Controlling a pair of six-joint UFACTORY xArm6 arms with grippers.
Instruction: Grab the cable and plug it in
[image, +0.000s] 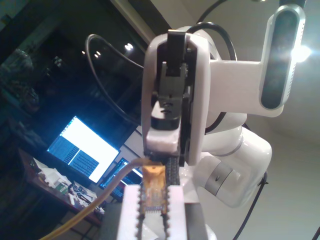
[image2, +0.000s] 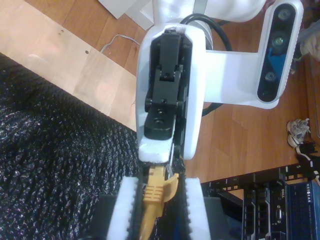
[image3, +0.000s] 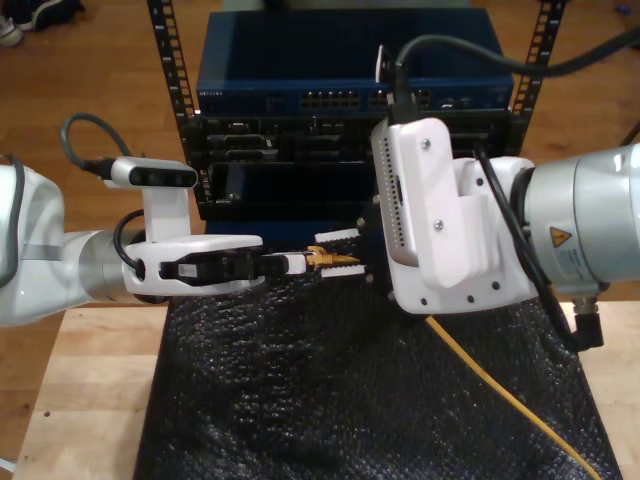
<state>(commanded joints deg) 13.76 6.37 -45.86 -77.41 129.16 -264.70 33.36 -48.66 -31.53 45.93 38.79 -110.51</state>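
Cable (image3: 480, 375) first: you can trace its orange-yellow line across the black padded mat (image3: 330, 400) from the low corner at the exterior view's right, up under the big white arm on that side. Its plug end hangs above the mat, in front of the equipment rack (image3: 350, 100), between the two arms.

My first gripper (image: 152, 192) belongs to the arm on the exterior view's left. Look along its wrist view and you see the clear plug (image: 152, 185), gold contacts showing through, pinched between the two white ribbed pads. The cord leaves the plug's far end and curls back past one pad. The jaws are closed on the plug.

My second gripper (image2: 155, 186) reaches in at a downward slant from the exterior view's right, with a silver camera (image3: 152, 173) riding above it. In its own wrist view the yellow boot (image2: 154, 192) behind the plug sits between its pads. It is not clamped there yet; the pads stand open around it.

You will notice the two sets of fingertips nearly meet over the connector. A lit monitor (image: 82, 150) glows in the dark room behind my second gripper.
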